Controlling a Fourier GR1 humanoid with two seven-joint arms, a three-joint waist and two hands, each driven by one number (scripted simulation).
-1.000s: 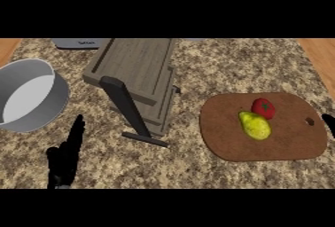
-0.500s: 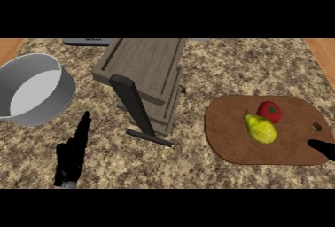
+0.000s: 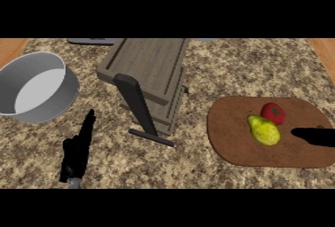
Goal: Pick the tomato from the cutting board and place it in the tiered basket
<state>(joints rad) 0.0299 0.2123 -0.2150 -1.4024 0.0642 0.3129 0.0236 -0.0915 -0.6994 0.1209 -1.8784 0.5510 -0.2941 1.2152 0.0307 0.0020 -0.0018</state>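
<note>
Tomato (image 3: 273, 113) sat on cutting board (image 3: 239, 148) — ungrasped; my right hand (image 3: 317, 136) beside it, fingers straight, empty; tiered basket (image 3: 152, 80) awaited.

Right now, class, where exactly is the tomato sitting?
In the head view the tomato sits at the right, on the far part of the cutting board, touching the yellow pear just nearer the robot.

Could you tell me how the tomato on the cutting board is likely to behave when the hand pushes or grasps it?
The tomato looks round and smooth, so it may roll on the flat cutting board. It touches or nearly touches the yellow pear, so a push might nudge both.
</note>
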